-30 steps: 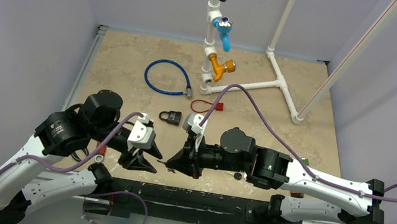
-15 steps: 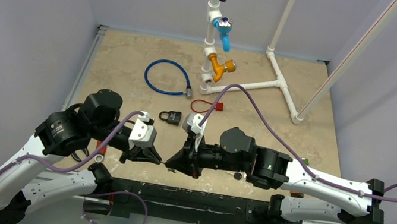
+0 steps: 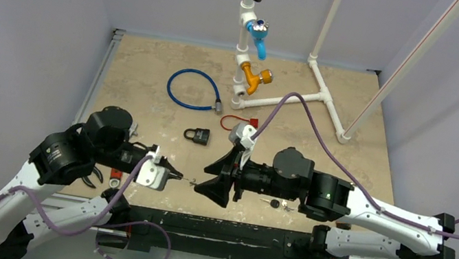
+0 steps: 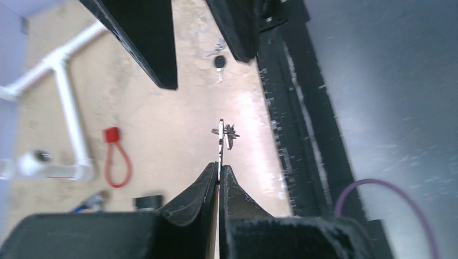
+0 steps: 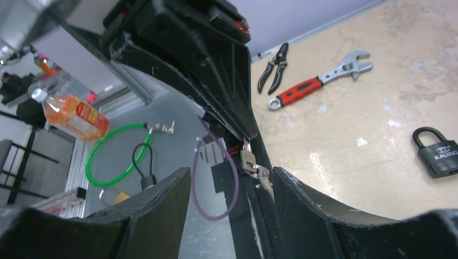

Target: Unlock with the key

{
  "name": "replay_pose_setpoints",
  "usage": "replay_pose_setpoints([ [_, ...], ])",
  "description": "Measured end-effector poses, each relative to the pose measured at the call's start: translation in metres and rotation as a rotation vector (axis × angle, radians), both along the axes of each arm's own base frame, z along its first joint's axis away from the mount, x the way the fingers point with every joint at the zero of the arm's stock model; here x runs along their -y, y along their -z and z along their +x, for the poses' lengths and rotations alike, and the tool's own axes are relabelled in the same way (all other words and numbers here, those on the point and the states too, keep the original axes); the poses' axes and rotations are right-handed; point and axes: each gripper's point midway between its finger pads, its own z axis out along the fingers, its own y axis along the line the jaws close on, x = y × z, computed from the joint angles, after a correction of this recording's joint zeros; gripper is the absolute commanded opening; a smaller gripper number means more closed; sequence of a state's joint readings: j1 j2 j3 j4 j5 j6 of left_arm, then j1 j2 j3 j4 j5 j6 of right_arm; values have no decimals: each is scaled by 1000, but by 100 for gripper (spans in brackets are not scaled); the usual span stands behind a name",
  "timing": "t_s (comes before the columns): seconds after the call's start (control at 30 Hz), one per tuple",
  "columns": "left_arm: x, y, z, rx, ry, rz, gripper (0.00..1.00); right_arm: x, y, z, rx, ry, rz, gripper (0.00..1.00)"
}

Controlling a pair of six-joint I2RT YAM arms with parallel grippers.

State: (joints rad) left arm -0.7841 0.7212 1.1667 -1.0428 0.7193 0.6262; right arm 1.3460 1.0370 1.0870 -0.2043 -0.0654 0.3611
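**Left hand** (image 3: 169, 177): the jaws are fully closed. They pinch the key bunch (image 3: 187, 180) at the very fingertips. One flat key is clamped edge-on, and the rest of the bunch projects past the tips toward the right hand (image 3: 202, 179).

**Right hand:** the jaws are parted and hold nothing. The two fingers stand on either side of the line of the keys. The right wrist view shows the key bunch (image 5: 251, 162) in the gap between them. Contact cannot be confirmed.

**Padlock** (image 3: 198, 136): it lies flat on the counter (image 3: 153, 69), on the far side of both hands and apart from each. Bare counter separates it from the fingertips.

**Edges:** the black rail on the counter's near edge (image 3: 211, 227) runs just beside the left hand on its near side.

**Nearby items:**
- A loose key (image 3: 277, 204) lies behind the right hand, beside its wrist.
- A red-handled wrench (image 5: 318, 81) and pliers (image 5: 273, 67) lie behind the left hand.
- A red cable loop (image 3: 235, 122) and a blue cable lock (image 3: 193, 89) lie beyond the padlock.
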Motion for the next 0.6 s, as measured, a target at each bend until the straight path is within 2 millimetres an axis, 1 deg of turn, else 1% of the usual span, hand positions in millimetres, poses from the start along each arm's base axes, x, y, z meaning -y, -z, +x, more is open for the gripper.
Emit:
replay_pose_setpoints([
  [0.07, -5, -5, 4, 132, 26, -12, 0, 6, -11, 2, 4, 18, 32, 58],
  [0.13, -10, -13, 6, 319, 72, -37, 0, 7, -19, 3, 1, 29, 56, 59],
  [0.2, -16, -19, 7, 539, 128, -69, 0, 7, -21, 4, -6, 36, 64, 60],
  [0.27, -22, -18, 7, 765, 182, -98, 0, 4, -18, 6, -21, 44, 58, 62],
  [0.3, -22, -15, 8, 906, 217, -114, 0, 2, -16, 7, -29, 48, 54, 63],
  [0.33, -22, -8, 8, 1018, 252, -118, 0, 1, -15, 9, -36, 54, 52, 63],
  [0.4, -20, 9, 8, 1194, 334, -103, 0, -1, -15, 15, -57, 72, 60, 63],
  [0.47, -15, 21, 9, 1295, 403, -89, 0, -2, -20, 21, -69, 89, 86, 63],
  [0.6, -5, 26, 8, 1445, 470, -117, 0, -4, -33, 27, -87, 97, 145, 62],
])
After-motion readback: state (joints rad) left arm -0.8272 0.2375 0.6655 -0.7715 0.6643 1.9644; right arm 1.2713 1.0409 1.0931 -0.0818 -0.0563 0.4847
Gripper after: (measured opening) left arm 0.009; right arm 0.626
